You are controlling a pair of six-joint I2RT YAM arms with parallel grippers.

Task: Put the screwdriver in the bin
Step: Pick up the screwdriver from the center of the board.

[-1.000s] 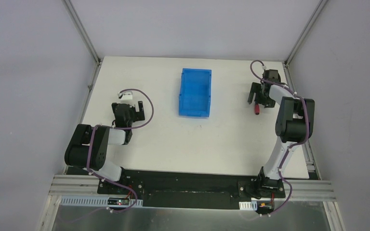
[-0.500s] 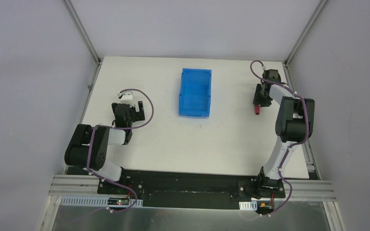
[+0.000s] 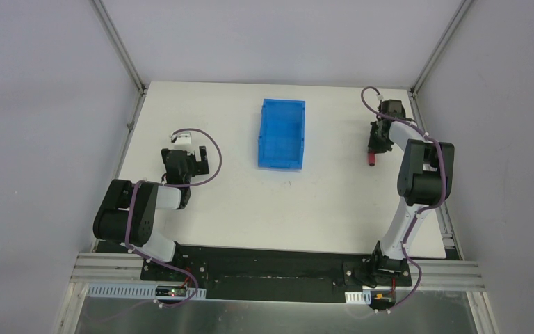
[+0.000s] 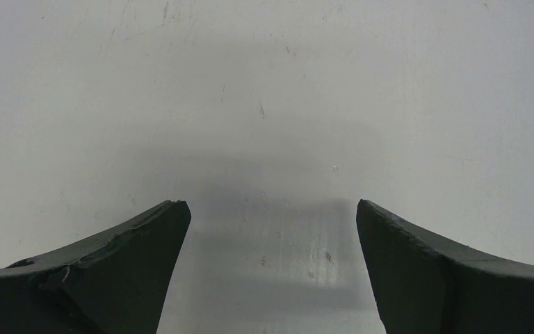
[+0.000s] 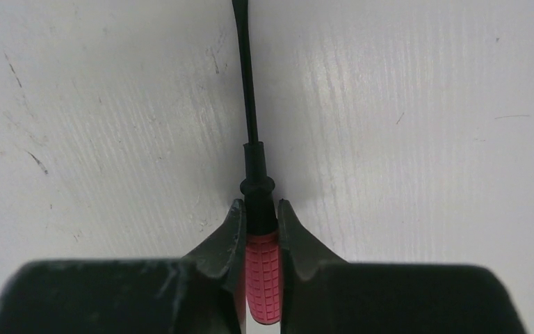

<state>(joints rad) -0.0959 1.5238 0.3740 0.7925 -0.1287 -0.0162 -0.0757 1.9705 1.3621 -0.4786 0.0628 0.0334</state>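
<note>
Clamping down on the small, slim screwdriver [image 5: 253, 177] with the red ribbed handle and thin black shaft, the right gripper [image 5: 257, 214] has its two black fingers pinched nearly together. We can see them biting right where the red handle meets the black collar. In the wrist view the shaft runs straight away from the fingers over the white tabletop [image 5: 424, 125]. Whether the tool rests on the surface or sits just off it, we cannot tell.

From the overhead camera we find this pair at the far right of the tabletop, near its right edge, with the red end of the handle peeking out on the near side of the gripper. The rectangular bright blue plastic bin [image 3: 281, 129] with low walls sits at the far middle, its long axis running away from the arms, well apart from the screwdriver and to its left.

Over on the other side, the left gripper [image 4: 271, 209] hangs with its dark fingers spread wide, holding nothing, only white tabletop between them. We see that arm folded back near its base, left of the bin and well apart from it.
</note>
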